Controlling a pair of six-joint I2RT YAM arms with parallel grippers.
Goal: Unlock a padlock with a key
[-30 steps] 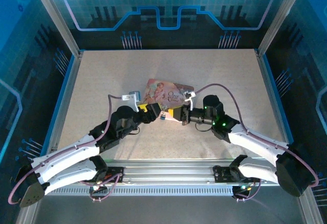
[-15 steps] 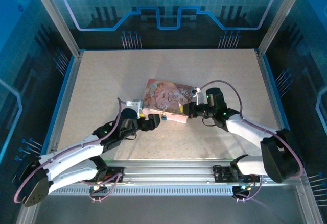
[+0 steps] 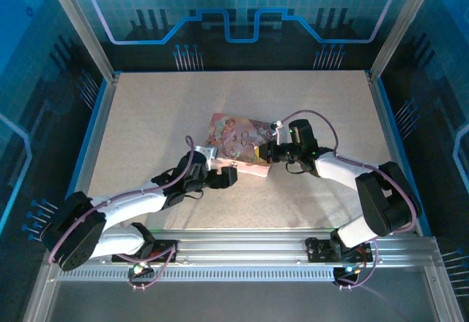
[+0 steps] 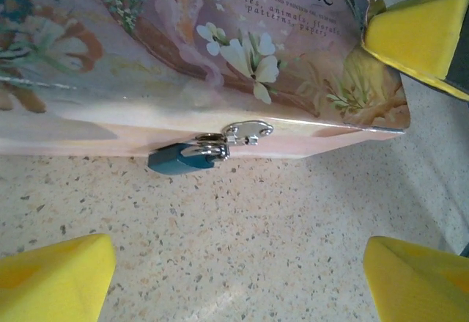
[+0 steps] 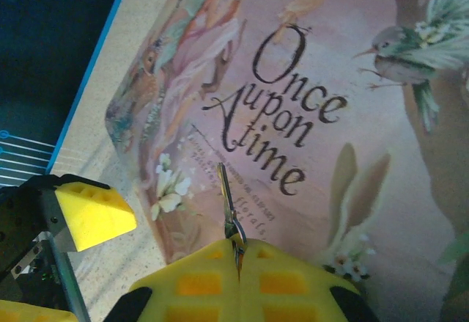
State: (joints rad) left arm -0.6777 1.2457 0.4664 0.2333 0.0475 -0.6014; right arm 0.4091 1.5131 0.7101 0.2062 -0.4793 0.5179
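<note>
Left arm reaches in from the near-left corner across the speckled table (image 3: 146,116). The left gripper (image 3: 224,177) sits low, just near of the pink box (image 3: 242,144).

Left wrist view: left gripper (image 4: 234,282) jaws stand wide, with the yellow pads (image 4: 51,278) far apart at the lower corners and nothing between them but bare tabletop. No grip on anything.

Padlock (image 4: 183,159): small blue-grey body at the foot of the box's near side wall, tilted off to the left. Its shackle is threaded through a silver hasp (image 4: 245,130) on that wall. The lock is ahead of the open left jaws and apart from both pads.

The box lies flat at table centre, illustrated lid up, printed with flowers, birds and "Once upon a time".

Key (image 5: 224,190): thin dark metal, pinched at its head by the right gripper (image 5: 238,252). The shaft points out from the pads over the box lid, across the lettering. Cannot tell whether its tip touches the lid.

Right gripper (image 3: 269,155) jaws are closed tight on the key, yellow pads pressed together. It sits at the near-right corner of the box, facing the left gripper, with the right arm curving in from the near-right.
</note>
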